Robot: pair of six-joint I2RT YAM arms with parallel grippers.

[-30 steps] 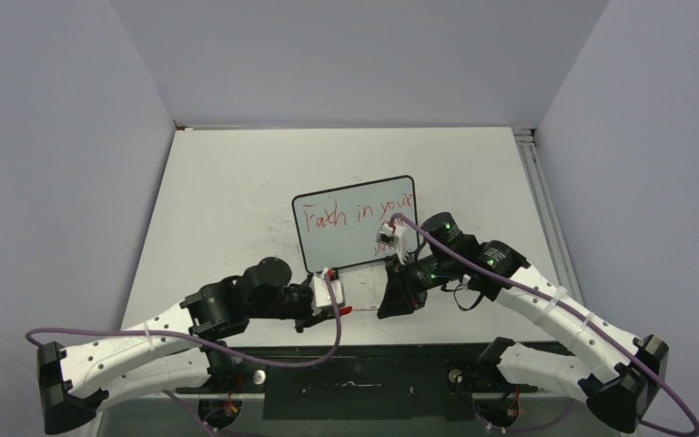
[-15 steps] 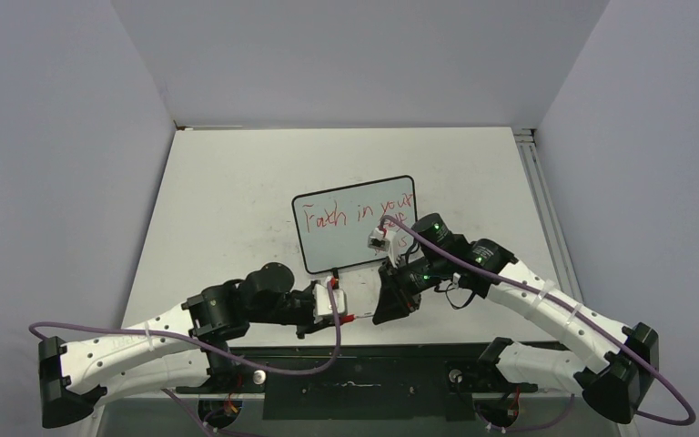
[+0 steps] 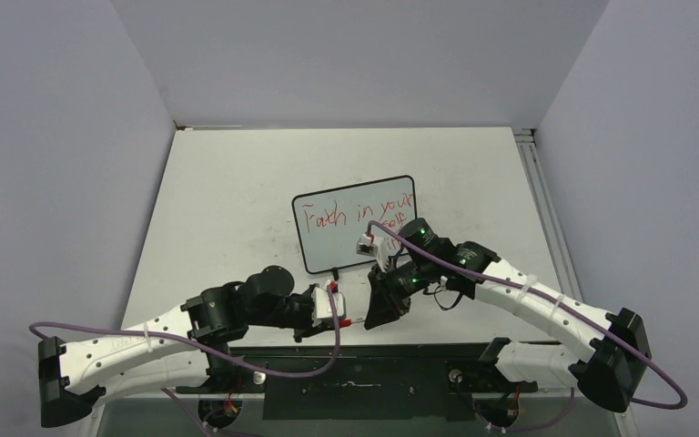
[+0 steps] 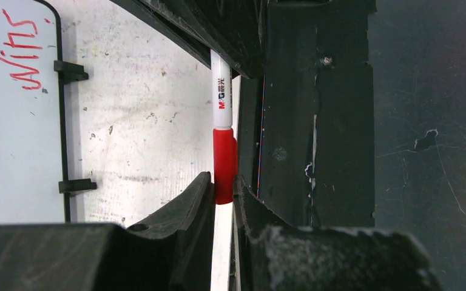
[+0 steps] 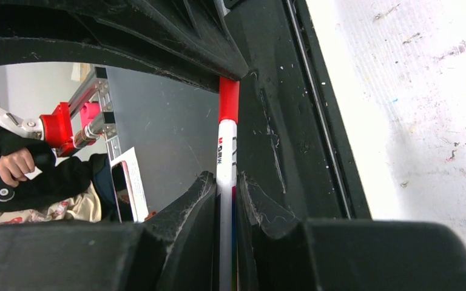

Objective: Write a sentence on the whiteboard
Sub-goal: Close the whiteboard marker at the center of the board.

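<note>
Two tools meet at the near table (image 3: 237, 182) edge. Left tool (image 4: 221, 182) grips the cap (image 4: 224, 157), right tool (image 5: 226, 182) the marker (image 5: 225, 151), likely recapping.

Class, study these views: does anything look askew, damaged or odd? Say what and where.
The whiteboard lies skewed, not square to the table, and the sentence slants upward, crowding its right edge. The table is scuffed. The left tool and right tool grip one marker at once.
</note>
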